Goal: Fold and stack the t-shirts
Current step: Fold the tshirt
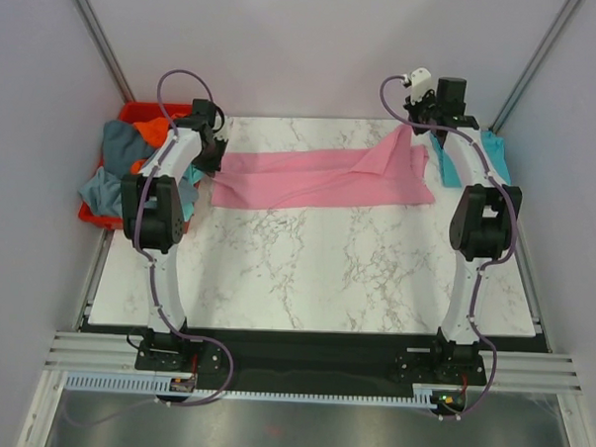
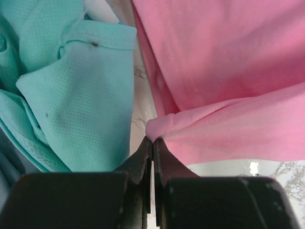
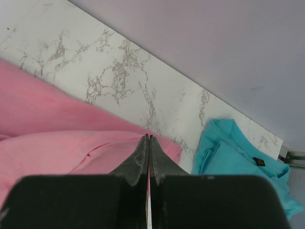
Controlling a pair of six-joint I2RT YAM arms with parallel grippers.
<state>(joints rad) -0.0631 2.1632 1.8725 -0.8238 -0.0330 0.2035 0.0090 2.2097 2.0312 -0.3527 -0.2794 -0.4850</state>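
Left fingers point(image 2: 149, 145) pinched on a bunched corner of the pink shirt point(image 1: 320, 180), right fingers point(image 3: 147, 143) pinched on its raised end at 1 o'clock, cloth strung across the surface point(image 1: 325, 274) from 10 to 2; light, limp, sag-prone, probably best held at corners or hems.

Pink t-shirt point(image 1: 320, 180), grey-veined white table point(image 1: 306, 273)

You are looking at a white marble worktop point(image 1: 316, 274); a red plastic bin point(image 1: 133, 112) is sitting on its far-left corner.
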